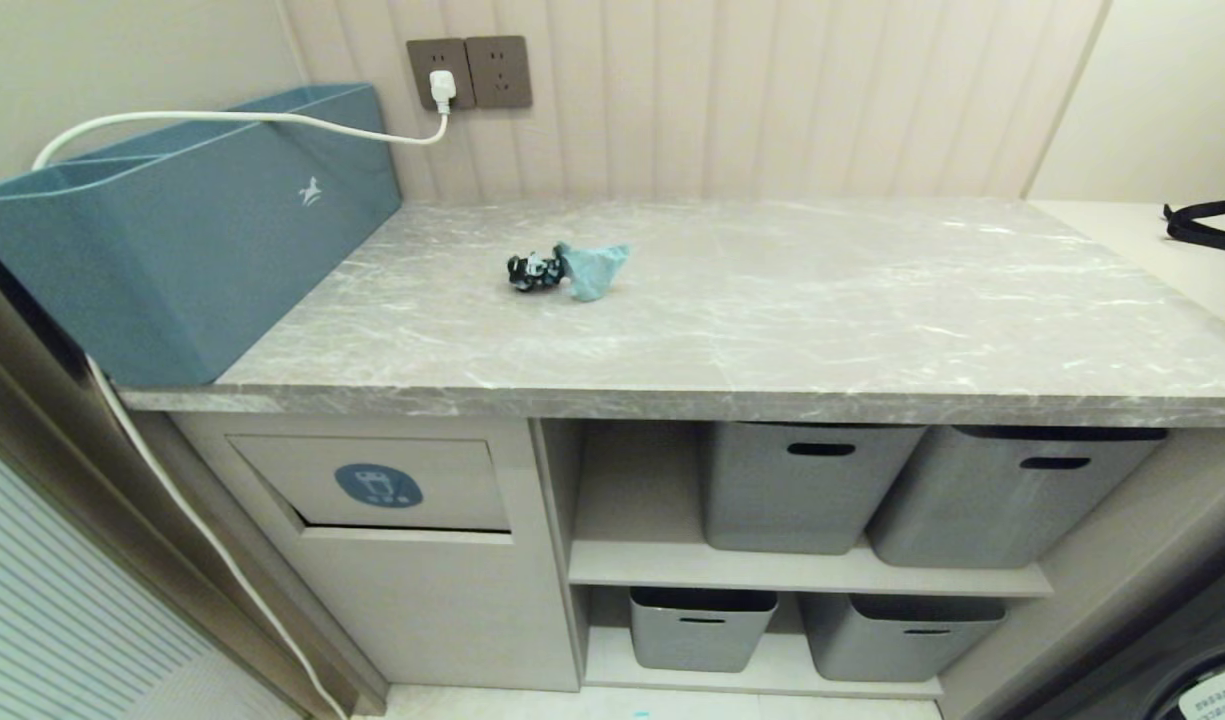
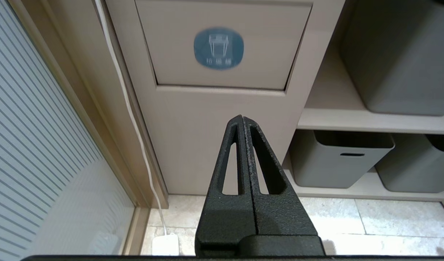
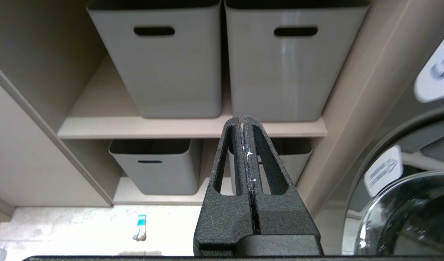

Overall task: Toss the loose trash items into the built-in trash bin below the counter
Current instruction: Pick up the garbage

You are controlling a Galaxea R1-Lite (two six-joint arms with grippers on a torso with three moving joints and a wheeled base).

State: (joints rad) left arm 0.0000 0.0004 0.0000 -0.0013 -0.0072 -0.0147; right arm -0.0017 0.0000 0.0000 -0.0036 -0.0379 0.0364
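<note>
My grey marble-look tabletop runs wide under a ribbed beige wall. Near its middle lie a pale teal wad and, touching it at nine o'clock, a black crumpled wrapper. A large teal-blue box crowds the ten o'clock end. Below the front edge sits the beige flap panel with its blue oval sticker; grey plastic tubs fill the shelves at four o'clock. A teal-and-white strip wrapper lies on the floor. My left claw and right claw are pressed closed, empty.

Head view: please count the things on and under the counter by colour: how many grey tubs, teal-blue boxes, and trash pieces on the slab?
Grey tubs: 4
Teal-blue box: 1
Trash pieces on the counter: 2, a pale teal wad and a black wrapper
Total: 7
</note>
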